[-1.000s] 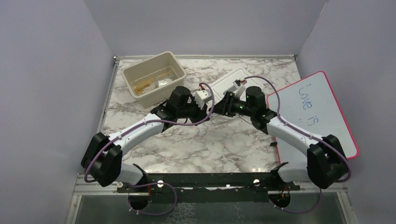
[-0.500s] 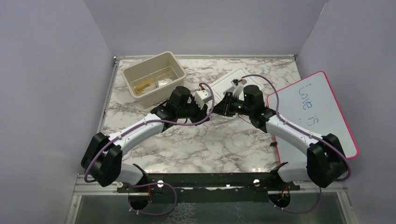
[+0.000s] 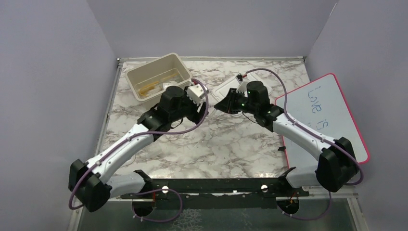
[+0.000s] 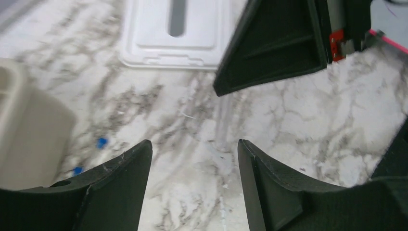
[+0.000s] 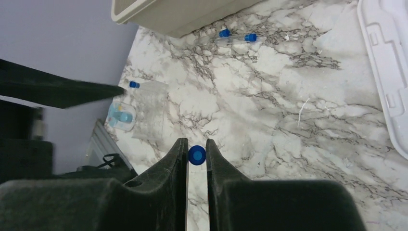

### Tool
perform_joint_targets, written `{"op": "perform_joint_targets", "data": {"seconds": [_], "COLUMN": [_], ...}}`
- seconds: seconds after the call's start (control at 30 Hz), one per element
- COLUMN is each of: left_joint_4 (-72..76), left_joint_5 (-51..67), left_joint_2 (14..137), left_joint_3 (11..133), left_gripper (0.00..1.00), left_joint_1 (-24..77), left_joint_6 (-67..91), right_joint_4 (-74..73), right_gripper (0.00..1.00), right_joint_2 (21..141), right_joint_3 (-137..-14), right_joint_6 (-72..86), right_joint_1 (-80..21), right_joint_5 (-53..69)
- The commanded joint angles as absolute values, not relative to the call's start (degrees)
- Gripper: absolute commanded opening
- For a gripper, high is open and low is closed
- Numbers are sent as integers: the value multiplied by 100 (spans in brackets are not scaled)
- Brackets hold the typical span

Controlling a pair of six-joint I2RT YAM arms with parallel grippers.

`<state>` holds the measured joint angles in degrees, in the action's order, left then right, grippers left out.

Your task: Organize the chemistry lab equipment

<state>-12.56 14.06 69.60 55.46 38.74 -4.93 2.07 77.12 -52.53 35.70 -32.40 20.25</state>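
My right gripper (image 5: pixel 196 142) is shut on a small blue-capped piece (image 5: pixel 197 155), seen end-on between its tips above the marble. In the top view the right gripper (image 3: pixel 224 104) hangs mid-table beside the white lid (image 3: pixel 260 77). My left gripper (image 4: pixel 192 144) is open over bare marble with nothing between its fingers. In the top view the left gripper (image 3: pixel 193 98) is close to the beige bin (image 3: pixel 137 77). Two more blue-capped pieces (image 5: pixel 223 32) lie by the bin's wall (image 5: pixel 178 14). Amber tubing (image 3: pixel 150 88) lies inside the bin.
A clear packet (image 5: pixel 151 103) with a blue piece (image 5: pixel 134 84) and a pale blue item (image 5: pixel 120 115) lie by the table's left edge. The red-bordered whiteboard (image 3: pixel 332 120) fills the right side, with a small dark item (image 3: pixel 280 149) at its edge. Purple walls enclose the table.
The two grippers met mid-table a second ago. The left gripper has opened and drawn back left toward the bin. The right gripper has shut on the blue-capped piece and shifted slightly up.
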Motion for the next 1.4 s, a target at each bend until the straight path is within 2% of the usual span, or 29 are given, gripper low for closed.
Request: {"op": "perform_joint_targets", "data": {"seconds": [0.0, 0.2, 0.33, 0.57, 0.8, 1.07, 1.37], "left_joint_4": [-1519, -1684, -1635, -1643, -1741, -1635, -1201], "left_joint_5": [-801, -3318, -4107, -4466, -4821, -5185, -5495], "left_joint_2": [5935, 5360, 5049, 4728, 4759, 4756, 4555], "left_joint_3": [6179, 7083, 7550, 7914, 8091, 8181, 7991], "left_gripper": [69, 70, 71, 74, 75, 76, 76], "left_joint_1": [3881, 3871, 3878, 3872, 3874, 3876, 3979], "left_joint_6": [-619, -885, -977, -1110, -1491, -1844, -2370], "right_joint_4": [-225, -366, -366, -81, 104, 62, 52], "right_gripper": [16, 16, 17, 17, 17, 17, 16], "right_joint_2": [7955, 8748, 9614, 11301, 12466, 13006, 13121], "right_joint_3": [-5745, -6588, -7459, -9263, -10475, -10968, -10942], "right_joint_6": [3098, 2721, 2237, 1375, 848, 667, 756], "right_joint_1": [-3631, -4718, -5696, -6794, -7109, -7317, -7485], "right_joint_5": [1190, -168, -1329, -2389, -2572, -2582, -2607]}}
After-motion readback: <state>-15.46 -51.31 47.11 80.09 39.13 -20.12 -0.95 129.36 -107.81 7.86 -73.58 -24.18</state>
